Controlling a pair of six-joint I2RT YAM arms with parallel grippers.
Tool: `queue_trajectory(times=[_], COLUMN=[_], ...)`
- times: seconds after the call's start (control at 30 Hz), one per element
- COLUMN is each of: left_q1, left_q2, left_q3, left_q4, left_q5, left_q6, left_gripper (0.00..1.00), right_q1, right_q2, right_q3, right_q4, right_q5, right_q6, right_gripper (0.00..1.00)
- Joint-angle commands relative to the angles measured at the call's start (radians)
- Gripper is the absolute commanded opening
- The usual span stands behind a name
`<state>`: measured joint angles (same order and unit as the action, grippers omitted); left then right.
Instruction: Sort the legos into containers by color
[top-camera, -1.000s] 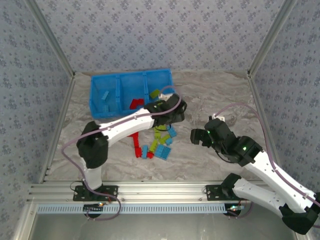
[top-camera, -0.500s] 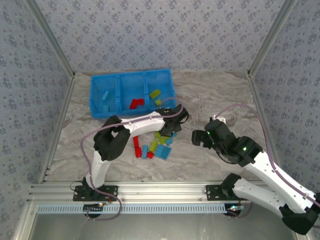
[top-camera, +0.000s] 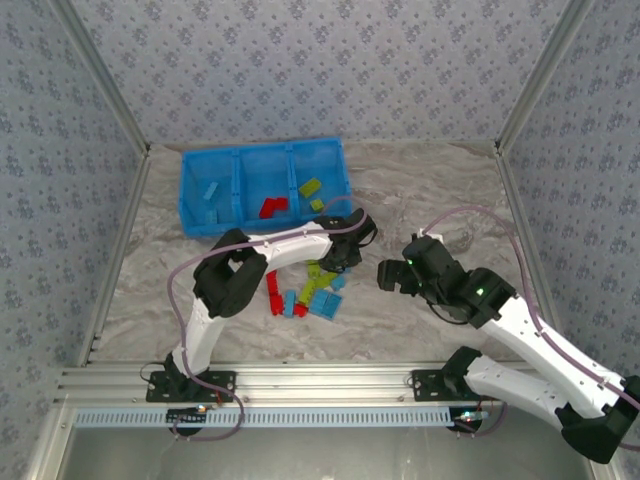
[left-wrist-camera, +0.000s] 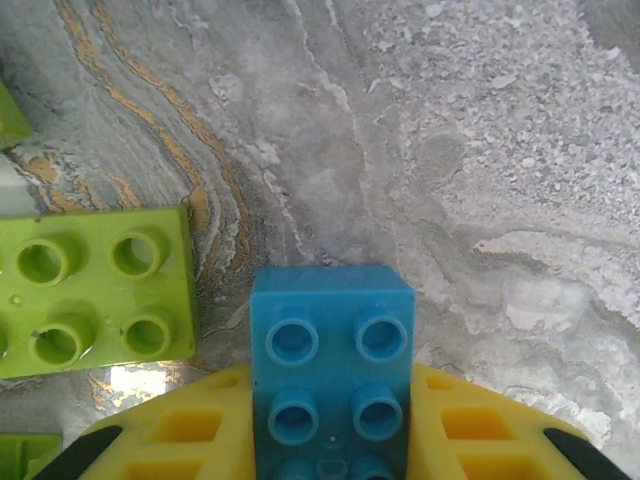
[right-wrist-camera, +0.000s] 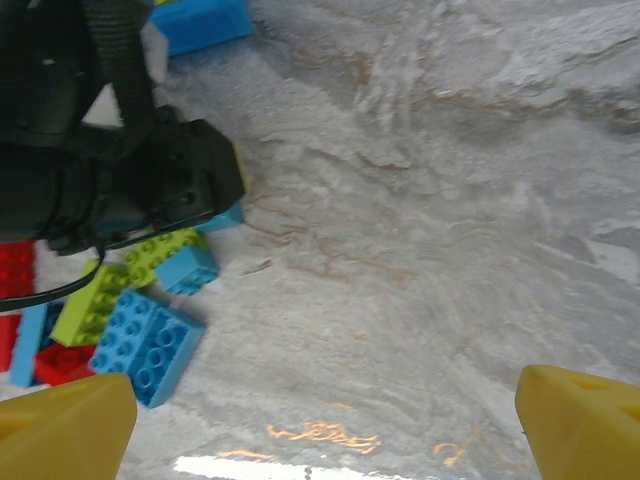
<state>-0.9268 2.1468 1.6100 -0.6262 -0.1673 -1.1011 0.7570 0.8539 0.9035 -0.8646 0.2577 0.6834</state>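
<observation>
Marbled grey table (top-camera: 430, 190), walled in patterned paper.
Blue tray (top-camera: 262, 152), far left of the table: light blue bricks in the left compartment (top-camera: 210, 195), red in the middle, lime green in the right.
Loose legos (top-camera: 305, 290): mixed colours, heaped near the table centre.
Right gripper (right-wrist-camera: 320, 428): jaws wide apart, empty, hovering right of the heap.
Left gripper (left-wrist-camera: 332, 430): down in the heap, yellow fingers clamped on a light blue brick (left-wrist-camera: 332, 320), just beside a lime green plate (left-wrist-camera: 95, 290).
Step, as judged: pick-up of one blue brick.
Next calls for: lift clear, carry to the left compartment, release.
</observation>
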Motion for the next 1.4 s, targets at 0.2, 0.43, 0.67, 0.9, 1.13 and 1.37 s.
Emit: queue_trajectory(times=[0.2, 0.43, 0.67, 0.9, 1.13, 1.37], left_q1=[0.070, 0.245, 0.476, 0.503, 0.522, 0.530], left_q2=[-0.267, -0.404, -0.282, -0.256, -0.179, -0.370], left_q3=[0.001, -0.013, 0.069, 0.102, 0.159, 0.064], left_q4=[-0.039, -0.085, -0.078, -0.025, -0.089, 0.020], left_q5=[-0.037, -0.217, -0.048, -0.053, -0.065, -0.164], left_q6=[0.169, 0.343, 0.479, 0.548, 0.551, 0.611], left_gripper=[0.25, 0.25, 0.20, 0.20, 0.22, 0.21], right_q1=[-0.003, -0.007, -0.013, -0.014, -0.017, -0.018], right_q2=[-0.016, -0.066, -0.092, -0.103, -0.081, -0.081], right_q3=[0.014, 0.009, -0.026, -0.033, -0.044, -0.042], right_q4=[0.162, 0.129, 0.107, 0.091, 0.121, 0.097], right_q5=[-0.212, -0.160, -0.149, -0.123, -0.146, -0.123], right_q6=[-0.047, -0.045, -0.018, -0.012, -0.011, -0.009], right_gripper=[1.00, 1.00, 1.00, 1.00, 1.00, 1.00])
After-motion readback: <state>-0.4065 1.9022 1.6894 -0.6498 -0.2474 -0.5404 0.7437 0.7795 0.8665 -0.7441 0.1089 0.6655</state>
